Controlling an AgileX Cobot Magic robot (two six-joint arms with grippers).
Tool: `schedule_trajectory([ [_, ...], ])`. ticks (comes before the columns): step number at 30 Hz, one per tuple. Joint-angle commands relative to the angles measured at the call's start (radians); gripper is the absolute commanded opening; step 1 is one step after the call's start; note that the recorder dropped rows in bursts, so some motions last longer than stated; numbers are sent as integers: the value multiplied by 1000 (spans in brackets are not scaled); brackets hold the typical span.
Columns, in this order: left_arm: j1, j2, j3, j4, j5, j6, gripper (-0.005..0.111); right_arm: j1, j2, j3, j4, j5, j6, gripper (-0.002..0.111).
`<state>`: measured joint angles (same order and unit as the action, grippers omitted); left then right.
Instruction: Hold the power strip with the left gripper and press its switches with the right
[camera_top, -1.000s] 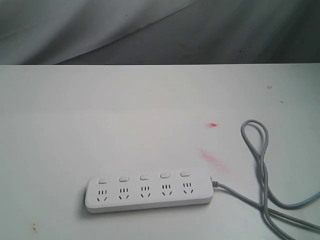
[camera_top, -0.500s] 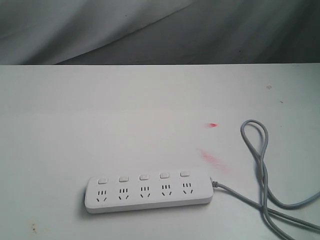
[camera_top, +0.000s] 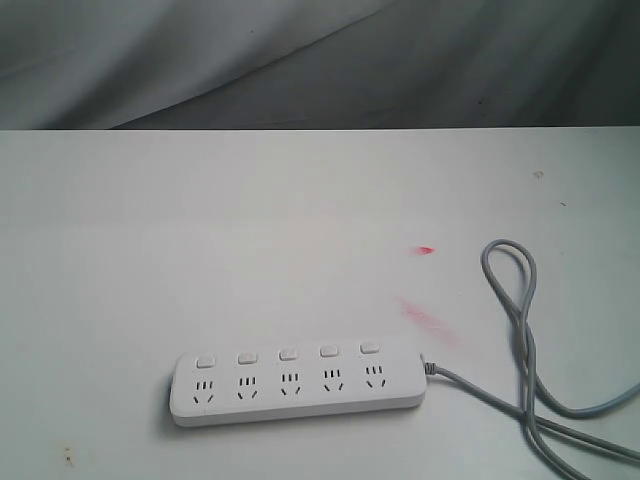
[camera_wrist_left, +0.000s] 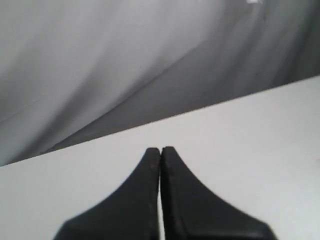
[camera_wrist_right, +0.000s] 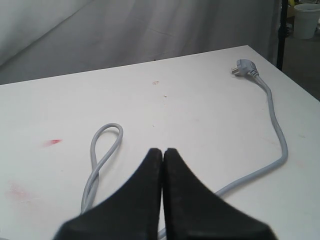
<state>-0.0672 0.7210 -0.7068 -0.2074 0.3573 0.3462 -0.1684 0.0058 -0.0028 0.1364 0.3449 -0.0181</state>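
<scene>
The white power strip (camera_top: 295, 385) lies flat near the table's front edge in the exterior view, its five switches (camera_top: 288, 354) in a row above the socket groups. Its grey cord (camera_top: 520, 330) leaves the right end and loops on the table; the same cord (camera_wrist_right: 100, 160) shows in the right wrist view, ending in a plug (camera_wrist_right: 243, 67). Neither arm appears in the exterior view. My left gripper (camera_wrist_left: 160, 150) is shut and empty above bare table. My right gripper (camera_wrist_right: 163, 151) is shut and empty above the cord loop.
Red smears (camera_top: 425, 317) mark the white table (camera_top: 250, 250) behind the strip's right end. A grey cloth backdrop (camera_top: 300, 60) hangs behind the table. A white bucket (camera_wrist_right: 306, 20) and a dark pole (camera_wrist_right: 282, 35) stand beyond the table's far corner.
</scene>
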Motion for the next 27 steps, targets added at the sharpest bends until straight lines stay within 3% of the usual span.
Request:
schedule_trajectory([
  [1, -2, 192, -168, -213, 229, 435, 2, -3, -6, 3, -5, -8, 0, 0],
  [3, -2, 256, -201, -283, 297, 624, 2, -3, -6, 3, -5, -8, 0, 0],
  [7, 19, 368, -201, -329, 296, 821, 2, -3, -6, 3, -5, -8, 0, 0],
  [11, 185, 531, -201, -658, 397, 1260, 2, -3, -6, 3, -5, -8, 0, 0],
  [15, 328, 664, -201, -762, 578, 1525, 2, -3, -6, 3, -5, -8, 0, 0],
  [17, 374, 711, -201, -764, 679, 1572, 2, -3, -6, 3, -5, -8, 0, 0],
  [21, 389, 721, -201, -687, 864, 1572, 2, -3, -6, 3, -5, -8, 0, 0],
  [27, 389, 721, -201, -645, 864, 1572, 2, -3, -6, 3, -5, -8, 0, 0],
])
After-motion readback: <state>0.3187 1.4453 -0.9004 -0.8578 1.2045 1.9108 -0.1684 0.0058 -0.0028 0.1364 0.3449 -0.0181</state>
